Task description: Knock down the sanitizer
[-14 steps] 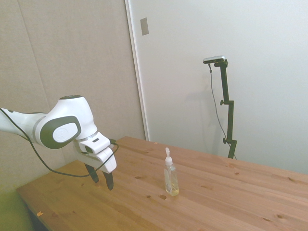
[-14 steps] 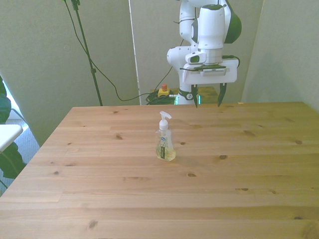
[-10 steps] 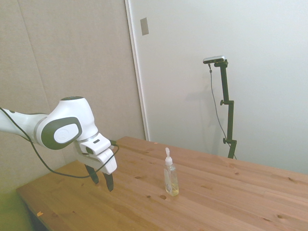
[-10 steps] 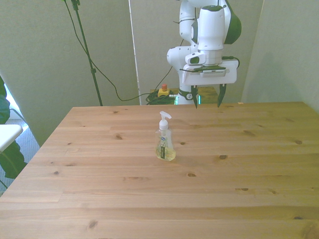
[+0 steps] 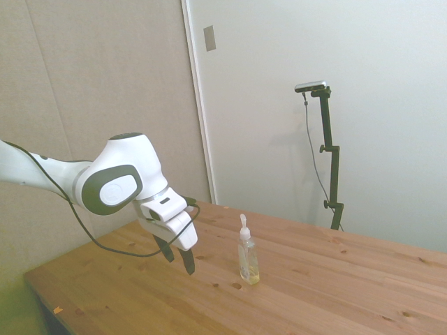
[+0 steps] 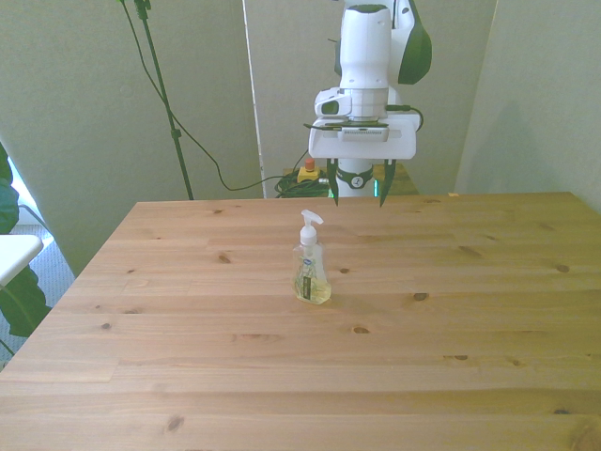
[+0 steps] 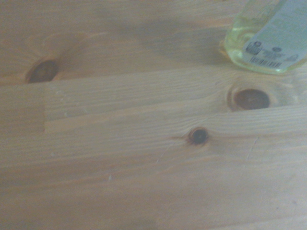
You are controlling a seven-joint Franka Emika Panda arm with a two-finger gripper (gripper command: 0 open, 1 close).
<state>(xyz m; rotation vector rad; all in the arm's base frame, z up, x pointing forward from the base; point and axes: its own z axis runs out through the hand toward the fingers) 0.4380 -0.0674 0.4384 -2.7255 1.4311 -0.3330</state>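
The sanitizer (image 5: 247,255) stands upright near the middle of the wooden table (image 5: 335,286), a slim clear bottle with yellowish liquid and a white pump top. In the front view the sanitizer (image 6: 311,263) is in front of my gripper (image 6: 356,194), which hangs open above the table's far part, slightly toward the front view's right of the bottle. Seen from the side, my gripper (image 5: 177,257) is left of the bottle, apart from it, fingers pointing down. The wrist view catches the sanitizer's base (image 7: 266,40) with a white label.
The wrist view shows bare planks with dark knots (image 7: 198,136). A green plant (image 6: 11,272) stands past the table's edge at the front view's left. A cable (image 6: 188,132) hangs behind the table.
My gripper has moved toward the sanitizer, to the front view's left and further over the table. The bottle has not moved and the fingers stay open.
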